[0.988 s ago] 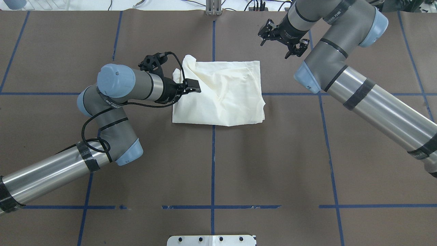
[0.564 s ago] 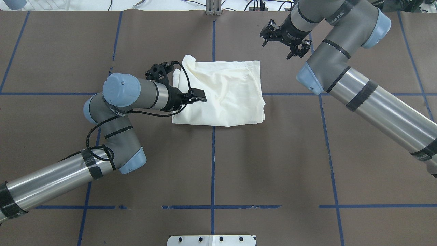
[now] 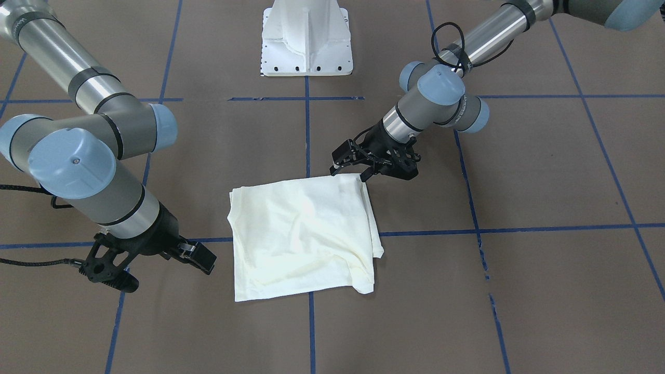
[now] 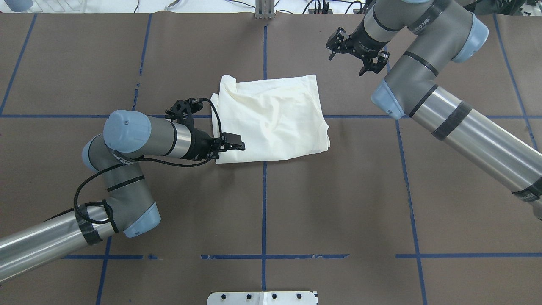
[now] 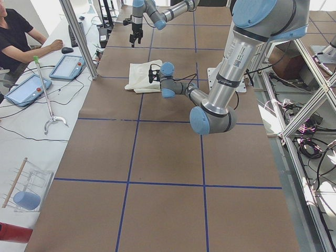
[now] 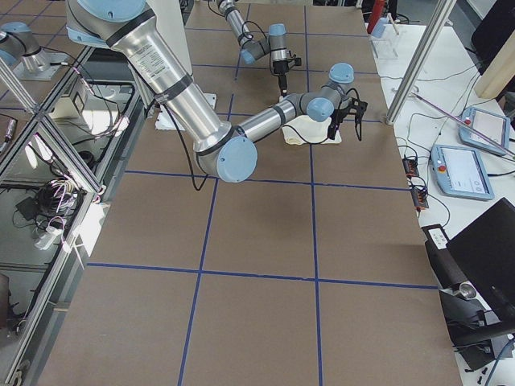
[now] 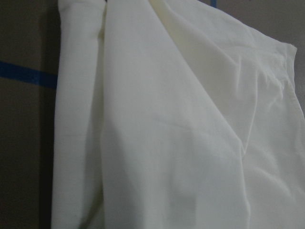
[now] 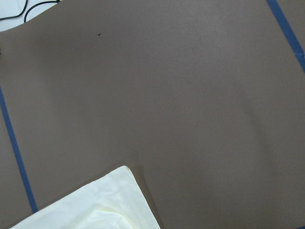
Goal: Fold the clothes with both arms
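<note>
Brown table [image 4: 338, 190], blue tape grid [image 4: 264, 203]

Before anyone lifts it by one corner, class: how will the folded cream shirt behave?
The shirt would probably sag and unfold: its layers lie loose, with soft creases. It looks light, being thin cloth lying nearly flat. Pushed, it would likely bunch rather than slide, like its rumpled edge.

Looks down on brown table [image 8: 181, 109]. Catches a cream shirt [image 8: 95, 205] corner at bottom left, folded layers showing. Takes in one blue tape line [image 8: 16, 152] down the left, another tape line [image 8: 288, 33] at top right, black cable [image 8: 28, 12] at top left.
</note>
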`<move>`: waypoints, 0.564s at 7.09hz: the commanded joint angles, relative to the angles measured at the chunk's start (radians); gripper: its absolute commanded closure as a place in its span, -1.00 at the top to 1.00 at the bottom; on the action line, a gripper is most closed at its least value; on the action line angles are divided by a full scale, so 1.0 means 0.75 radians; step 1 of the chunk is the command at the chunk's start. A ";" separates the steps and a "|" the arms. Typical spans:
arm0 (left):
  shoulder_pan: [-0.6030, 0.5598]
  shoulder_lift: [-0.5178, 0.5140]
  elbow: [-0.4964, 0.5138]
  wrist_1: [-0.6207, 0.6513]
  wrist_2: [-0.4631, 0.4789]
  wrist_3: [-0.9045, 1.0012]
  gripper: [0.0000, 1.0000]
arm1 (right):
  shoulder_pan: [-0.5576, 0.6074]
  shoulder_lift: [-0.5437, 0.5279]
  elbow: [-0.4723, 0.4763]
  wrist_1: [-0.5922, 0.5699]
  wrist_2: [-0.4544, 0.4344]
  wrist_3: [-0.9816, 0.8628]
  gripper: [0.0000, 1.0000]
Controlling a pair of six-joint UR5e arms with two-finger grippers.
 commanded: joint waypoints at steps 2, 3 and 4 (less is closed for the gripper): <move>-0.191 0.083 -0.139 0.038 -0.226 0.010 1.00 | 0.056 -0.126 0.112 -0.012 0.006 -0.139 1.00; -0.344 0.150 -0.172 0.046 -0.308 0.123 1.00 | 0.097 -0.220 0.204 -0.087 0.006 -0.324 1.00; -0.469 0.284 -0.202 0.046 -0.321 0.323 1.00 | 0.164 -0.306 0.278 -0.189 0.008 -0.569 1.00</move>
